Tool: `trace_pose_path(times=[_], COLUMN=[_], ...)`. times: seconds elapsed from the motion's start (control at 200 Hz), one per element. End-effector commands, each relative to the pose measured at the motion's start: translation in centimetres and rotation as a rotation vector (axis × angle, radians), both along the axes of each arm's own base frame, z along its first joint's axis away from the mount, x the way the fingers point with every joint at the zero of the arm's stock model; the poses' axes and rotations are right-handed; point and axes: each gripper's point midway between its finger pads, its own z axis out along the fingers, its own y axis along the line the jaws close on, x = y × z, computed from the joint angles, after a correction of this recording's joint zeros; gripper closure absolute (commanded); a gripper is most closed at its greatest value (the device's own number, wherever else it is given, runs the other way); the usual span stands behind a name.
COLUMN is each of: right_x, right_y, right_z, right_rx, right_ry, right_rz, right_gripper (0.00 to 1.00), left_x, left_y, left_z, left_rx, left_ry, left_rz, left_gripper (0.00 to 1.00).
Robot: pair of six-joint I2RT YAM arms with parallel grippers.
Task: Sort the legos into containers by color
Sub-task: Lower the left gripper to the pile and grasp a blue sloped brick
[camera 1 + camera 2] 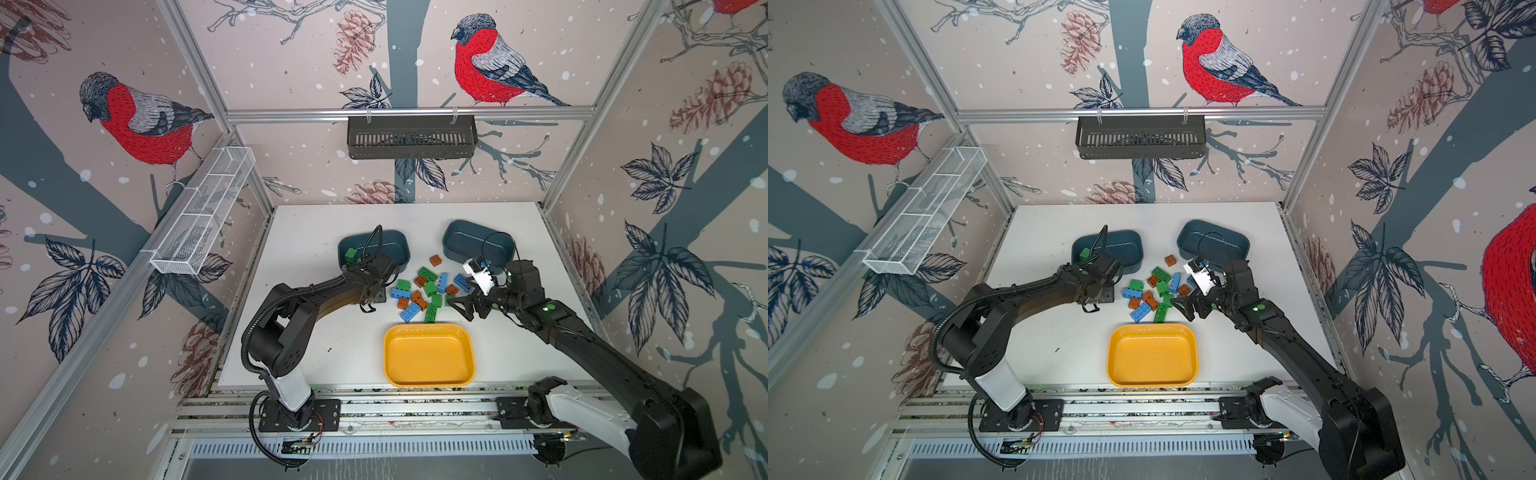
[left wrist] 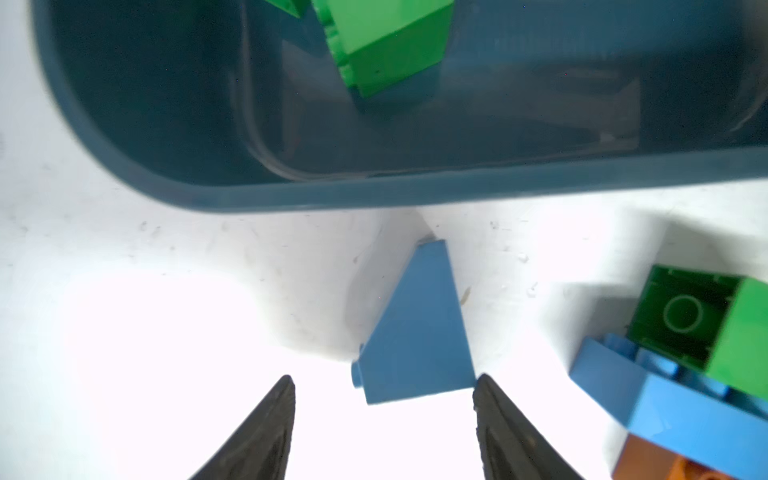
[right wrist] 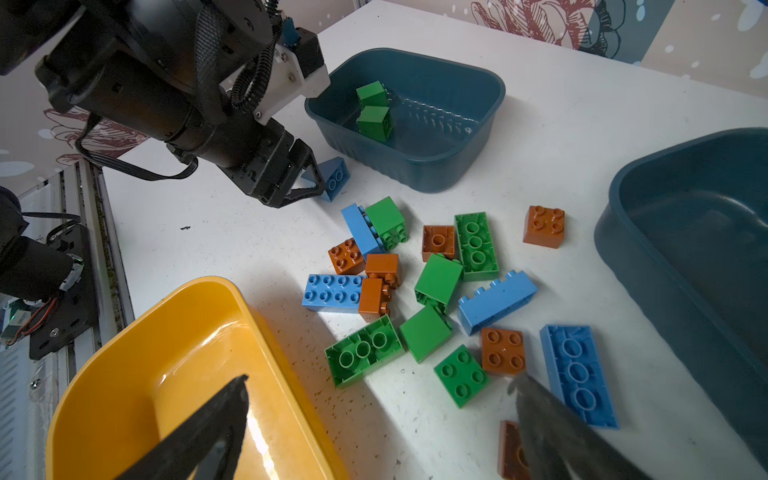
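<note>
A loose pile of green, light blue and brown legos (image 1: 419, 291) (image 1: 1152, 291) lies mid-table between two dark teal tubs and a yellow tray (image 1: 428, 353) (image 1: 1152, 357). The left tub (image 1: 395, 245) (image 3: 457, 137) holds two green bricks (image 3: 374, 112); the right tub (image 1: 478, 241) (image 3: 685, 232) looks empty. My left gripper (image 2: 384, 380) (image 3: 322, 180) is open, its tips just short of a blue sloped brick (image 2: 415, 332) (image 3: 336, 178) that lies beside the left tub. My right gripper (image 3: 380, 380) (image 1: 459, 307) is open wide above the pile's near right edge and the tray's corner, holding nothing.
A black slotted basket (image 1: 411, 137) hangs on the back wall and a white wire mesh rack (image 1: 203, 216) on the left wall. A single brown brick (image 3: 544, 226) lies apart from the pile, toward the right tub. Rails run along the table's front edge.
</note>
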Motion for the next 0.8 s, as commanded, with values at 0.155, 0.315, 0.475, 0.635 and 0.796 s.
trace_pose_path(times=[0.155, 0.315, 0.475, 0.635, 0.796], right_x=[0.1, 0.1, 0.0, -0.3, -0.3], right_y=[0.4, 0.6, 0.6, 0.5, 0.4], right_z=[0.8, 1.1, 1.3, 1.3, 1.1], right_rx=[0.020, 0.024, 0.027, 0.027, 0.028], right_ry=[-0.025, -0.028, -0.029, -0.025, -0.022], right_rz=[0.021, 0.029, 0.031, 0.032, 0.029], right_gripper=[0.01, 0.00, 0.01, 0.01, 0.01], left_x=[0.1, 1.1, 1.9, 1.6, 1.5], left_y=[-1.2, -1.3, -1.8, -0.6, -0.4], left_z=[0.9, 0.2, -0.3, -1.3, -2.1], left_rx=[-0.120, -0.122, -0.160, -0.093, -0.088], left_ry=[-0.017, -0.024, -0.041, -0.023, -0.015], left_rz=[0.073, 0.156, 0.213, 0.225, 0.224], left_gripper=[0.31, 0.33, 0.36, 0.38, 0.43])
